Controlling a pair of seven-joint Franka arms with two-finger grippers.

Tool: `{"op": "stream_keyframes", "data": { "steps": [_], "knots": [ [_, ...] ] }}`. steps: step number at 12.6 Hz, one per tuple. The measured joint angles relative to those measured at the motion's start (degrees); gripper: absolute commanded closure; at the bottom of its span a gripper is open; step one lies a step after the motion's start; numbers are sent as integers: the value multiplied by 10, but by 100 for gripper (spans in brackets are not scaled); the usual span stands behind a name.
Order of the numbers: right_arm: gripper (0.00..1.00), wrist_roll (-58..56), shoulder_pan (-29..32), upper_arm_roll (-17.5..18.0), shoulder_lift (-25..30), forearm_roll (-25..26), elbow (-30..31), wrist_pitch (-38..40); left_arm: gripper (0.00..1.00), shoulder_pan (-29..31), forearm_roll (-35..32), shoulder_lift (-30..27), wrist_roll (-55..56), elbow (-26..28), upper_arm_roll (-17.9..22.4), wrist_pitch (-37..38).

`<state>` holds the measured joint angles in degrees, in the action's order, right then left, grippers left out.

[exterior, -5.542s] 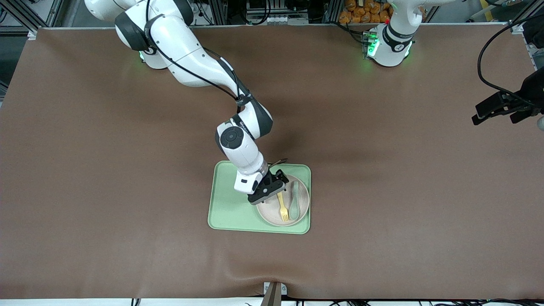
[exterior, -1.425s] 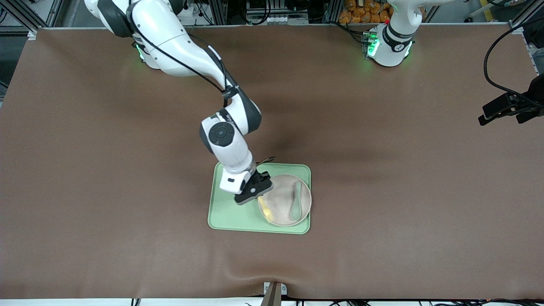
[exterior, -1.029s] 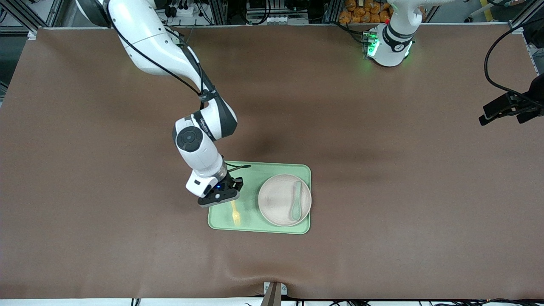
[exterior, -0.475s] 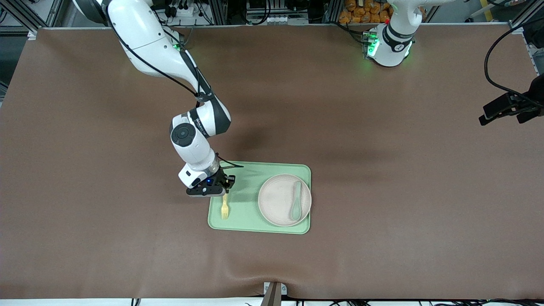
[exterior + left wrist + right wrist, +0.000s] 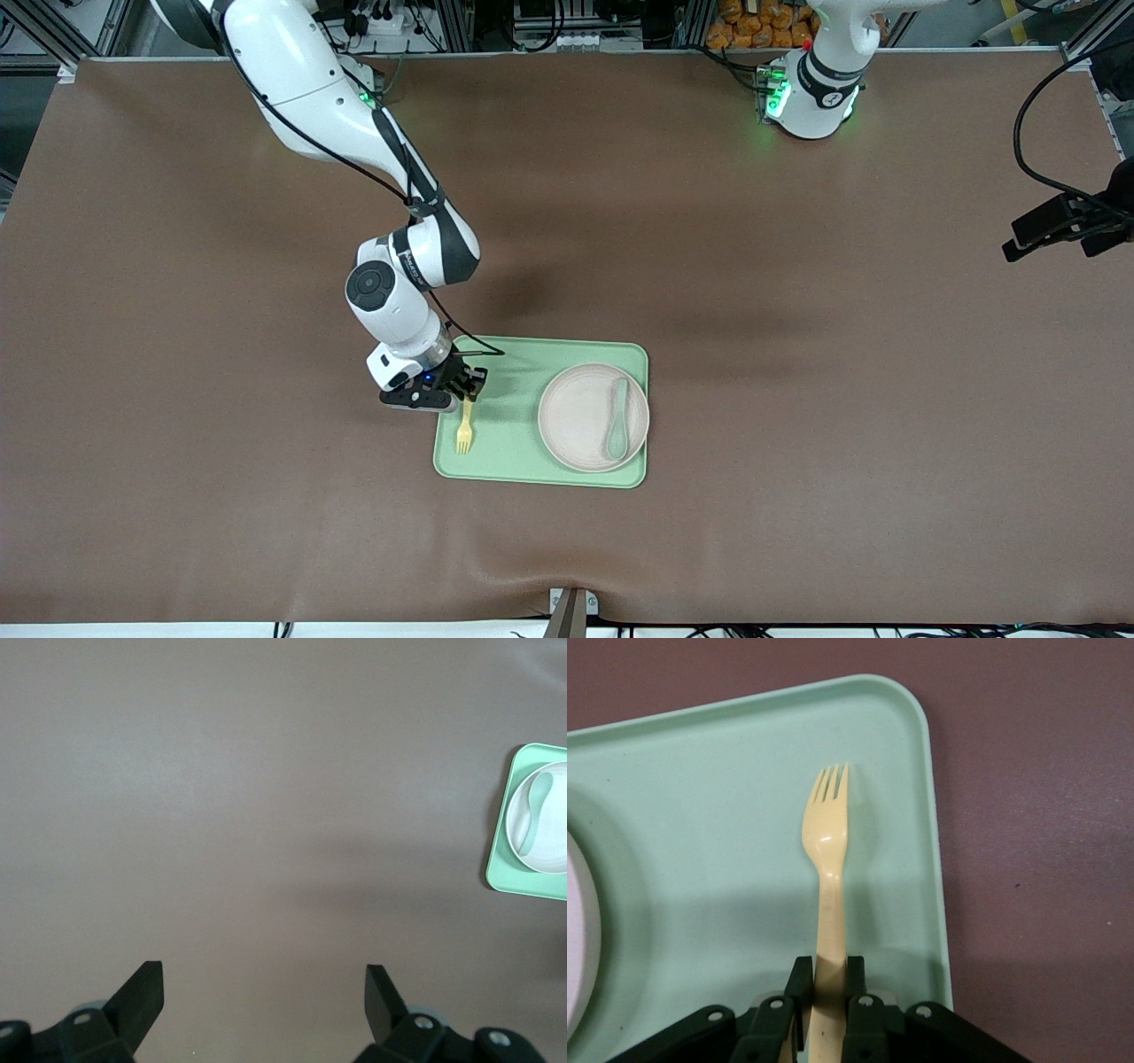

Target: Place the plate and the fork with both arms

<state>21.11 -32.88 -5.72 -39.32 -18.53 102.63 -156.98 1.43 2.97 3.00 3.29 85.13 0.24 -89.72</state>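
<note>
My right gripper [image 5: 464, 396] is shut on the handle of the pale-yellow fork [image 5: 463, 429] and holds it low over the right arm's end of the light-green tray [image 5: 505, 461], tines toward the front camera. In the right wrist view the fork [image 5: 827, 864] sticks out from the gripper [image 5: 829, 979] over the tray [image 5: 700, 815]. The beige-pink plate [image 5: 580, 416] lies on the tray's other end with a grey-green spoon [image 5: 617, 424] on it. My left gripper [image 5: 1059, 230] is open and empty, waiting over the left arm's end of the table.
The brown table cover [image 5: 797, 372] spreads around the tray. In the left wrist view the tray [image 5: 505, 868] with the plate [image 5: 549, 837] shows far off, past the open gripper [image 5: 263, 992]. A bracket [image 5: 571, 607] sits at the table's near edge.
My right gripper lifted the fork off the plate and carried it across the tray to the right arm's end, lowering it there. The left arm has barely moved.
</note>
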Motion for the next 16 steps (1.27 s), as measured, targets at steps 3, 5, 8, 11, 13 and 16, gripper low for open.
{"op": "stream_keyframes", "data": {
  "steps": [3,5,8,11,13,16],
  "knots": [
    [0,-2,0,2,1,0,0,0,0,1,0,0,0,0,0,0],
    [0,-3,0,2,3,0,-3,9,0,1,0,0,0,0,0,0],
    [0,-6,0,-3,14,0,-27,84,0,1,0,0,-1,0,-1,0],
    [0,-19,2,-22,39,0,-48,161,0,1,0,0,-1,0,-1,0],
    [0,-30,4,-33,64,1,-49,209,0,1,0,0,-1,0,-1,0],
    [0,-62,35,-39,110,29,-50,296,0,1,0,0,-1,1,-1,0]
  ]
}}
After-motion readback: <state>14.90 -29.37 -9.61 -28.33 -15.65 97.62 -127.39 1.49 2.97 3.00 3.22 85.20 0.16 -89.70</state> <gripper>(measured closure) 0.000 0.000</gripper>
